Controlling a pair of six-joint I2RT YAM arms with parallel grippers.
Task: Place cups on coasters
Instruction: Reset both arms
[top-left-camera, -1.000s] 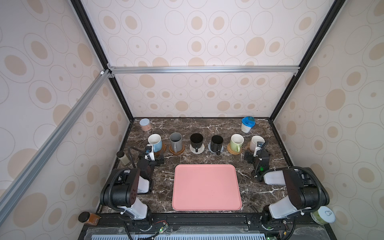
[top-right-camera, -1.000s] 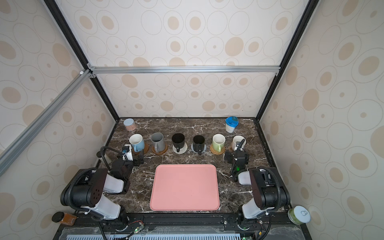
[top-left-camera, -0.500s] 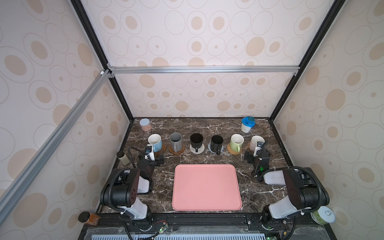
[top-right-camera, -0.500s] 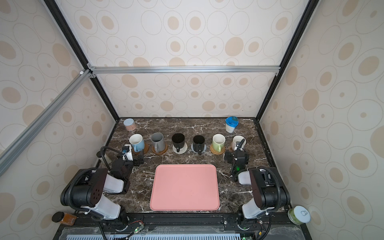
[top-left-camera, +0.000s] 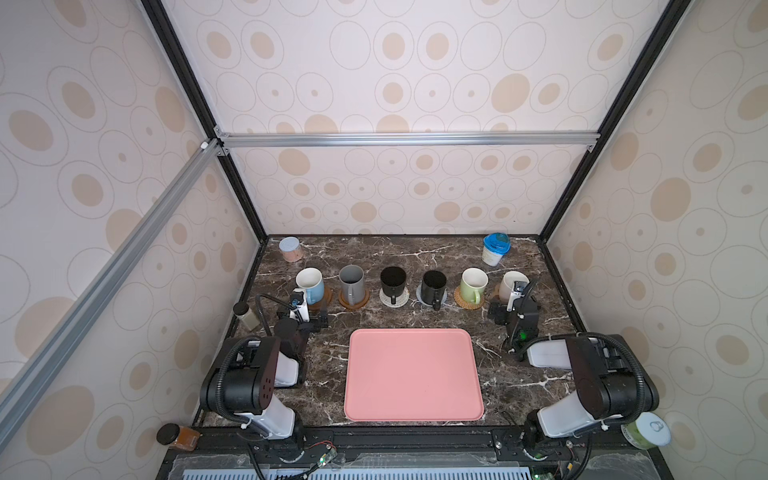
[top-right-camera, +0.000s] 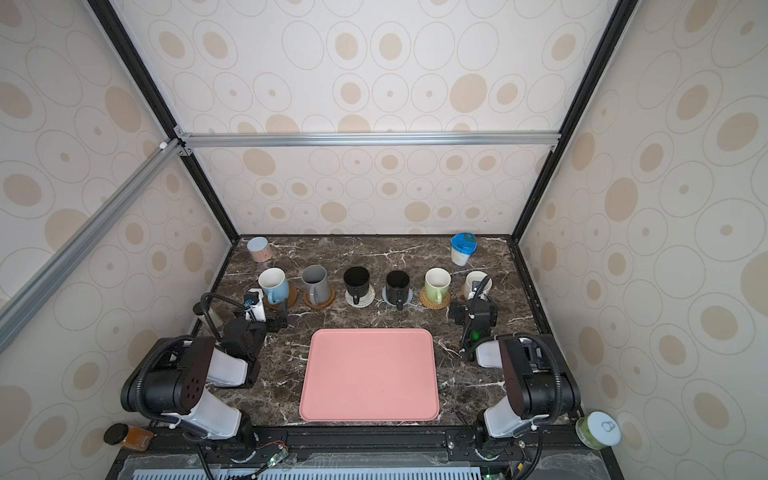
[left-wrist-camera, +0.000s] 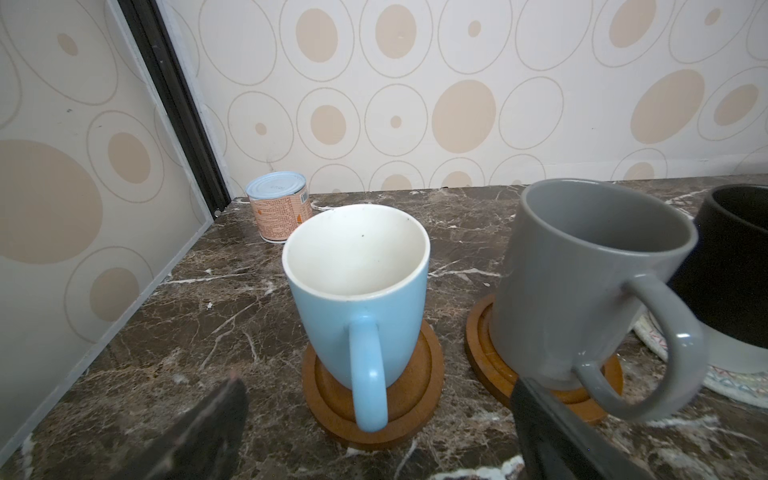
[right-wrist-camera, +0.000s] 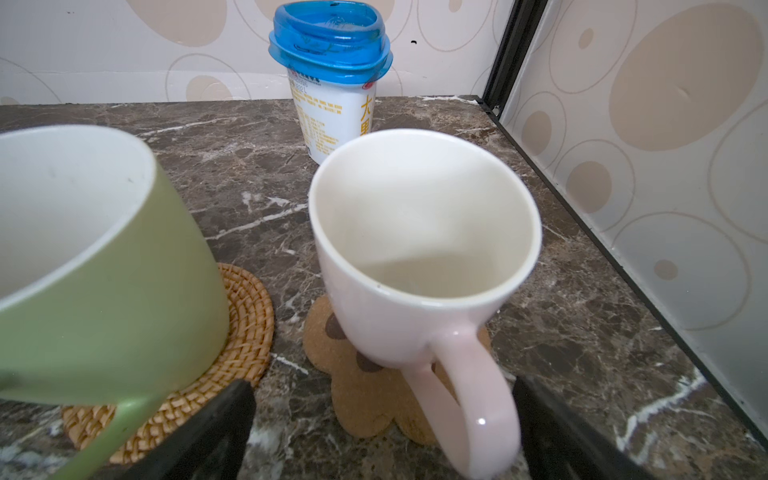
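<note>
Jaws wide apart on left gripper (left-wrist-camera: 378, 386) and right gripper (right-wrist-camera: 384, 384)

The left arm (top-left-camera: 249, 382) and the right arm (top-left-camera: 594, 382) are built alike, each with a bulky matte-black joint housing between smooth white shell links. A cluster of small round holes marks the left housing. A black ribbed cable hose (top-left-camera: 638, 370) loops around each housing. A green light (top-left-camera: 523, 333) glows on the right arm's black wrist. The left gripper's fingers (left-wrist-camera: 208, 428) are flat, dark and blunt-tipped.
</note>
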